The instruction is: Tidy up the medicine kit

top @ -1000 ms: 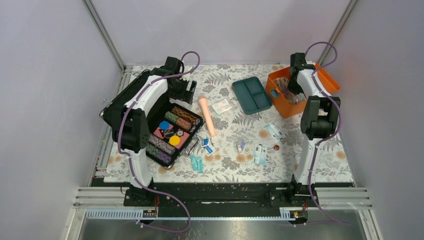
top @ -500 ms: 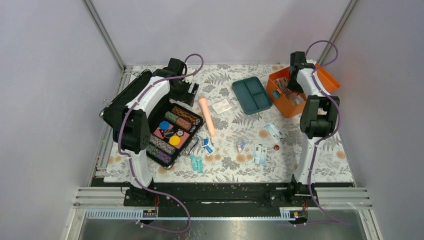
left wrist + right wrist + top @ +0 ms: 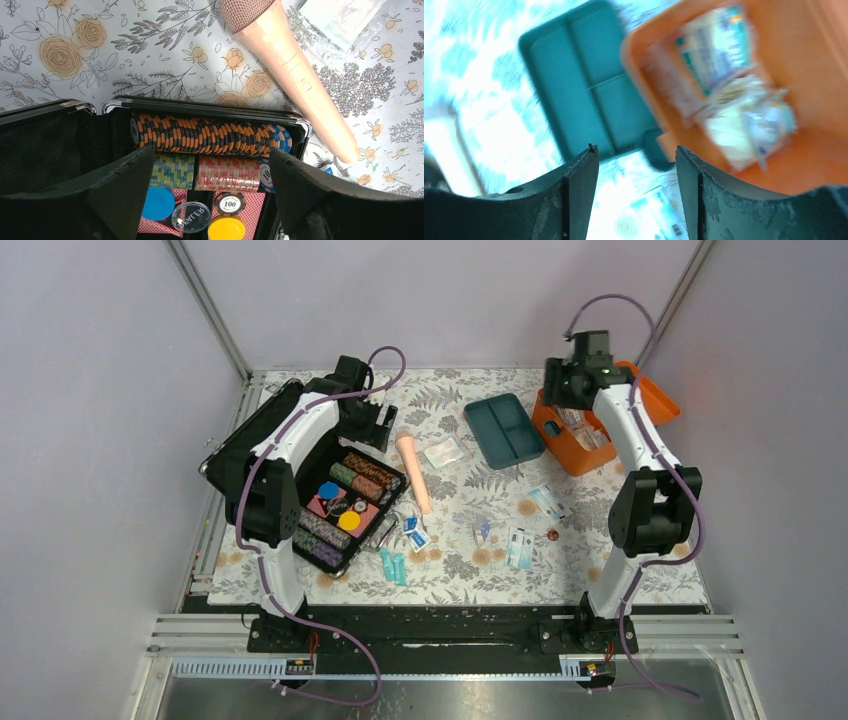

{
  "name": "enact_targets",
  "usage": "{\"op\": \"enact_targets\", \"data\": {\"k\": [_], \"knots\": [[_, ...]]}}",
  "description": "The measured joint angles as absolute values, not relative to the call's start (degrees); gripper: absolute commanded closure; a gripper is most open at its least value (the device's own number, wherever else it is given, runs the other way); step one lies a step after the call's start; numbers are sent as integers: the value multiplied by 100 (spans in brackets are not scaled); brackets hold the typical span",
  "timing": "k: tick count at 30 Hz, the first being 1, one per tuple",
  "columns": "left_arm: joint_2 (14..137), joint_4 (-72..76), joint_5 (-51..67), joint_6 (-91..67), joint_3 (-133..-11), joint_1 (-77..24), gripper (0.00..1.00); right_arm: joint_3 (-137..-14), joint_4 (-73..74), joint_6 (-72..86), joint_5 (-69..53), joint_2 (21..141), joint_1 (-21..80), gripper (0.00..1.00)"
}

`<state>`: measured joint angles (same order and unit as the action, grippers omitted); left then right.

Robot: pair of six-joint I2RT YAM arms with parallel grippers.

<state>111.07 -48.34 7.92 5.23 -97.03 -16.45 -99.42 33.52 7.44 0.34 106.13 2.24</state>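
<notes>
The medicine kit (image 3: 566,454) is a small orange box at the back right with its lid (image 3: 657,400) folded open. Several white and teal packets (image 3: 734,85) lie inside it. Its dark teal divided tray (image 3: 504,430) lies on the table just left of the box. My right gripper (image 3: 562,388) hangs open and empty above the box's left edge. In the blurred right wrist view the right gripper (image 3: 636,152) has the teal tray (image 3: 584,85) and the orange box (image 3: 819,75) below it. My left gripper (image 3: 210,160) is open and empty over the black chip case (image 3: 345,502).
A peach microphone-shaped thing (image 3: 414,472) lies beside the case, with a clear packet (image 3: 443,453) to its right. Loose packets (image 3: 545,502), teal tubes (image 3: 393,565) and a small brown item (image 3: 552,535) are scattered on the floral cloth. Frame posts stand at the back corners.
My right gripper has opened, risen out of the orange box and shifted left over its edge. The left arm has hardly moved.
</notes>
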Motion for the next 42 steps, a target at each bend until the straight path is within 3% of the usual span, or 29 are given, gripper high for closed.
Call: {"op": "enact_targets", "data": {"k": [6, 17, 20, 30, 40, 42], "knots": [[11107, -4786, 832, 440, -9706, -1645, 17, -9094, 3500, -145, -1385, 10377, 1160, 40], [11107, -4641, 838, 419, -9703, -1636, 17, -8628, 4217, -539, -2329, 10757, 1796, 23], [11107, -4600, 862, 386, -9701, -1575, 17, -8479, 4309, -633, -2440, 10879, 1883, 22], [11104, -4318, 1100, 95, -9522, -1151, 17, -8034, 4604, -923, -2775, 10973, 2281, 54], [11104, -4230, 1288, -108, -9504, -1076, 17, -8034, 4613, -923, -2567, 11404, 2532, 62], [11104, -4213, 1297, -110, -9504, -1046, 17, -8036, 4613, -928, -2510, 11434, 2563, 72]]}}
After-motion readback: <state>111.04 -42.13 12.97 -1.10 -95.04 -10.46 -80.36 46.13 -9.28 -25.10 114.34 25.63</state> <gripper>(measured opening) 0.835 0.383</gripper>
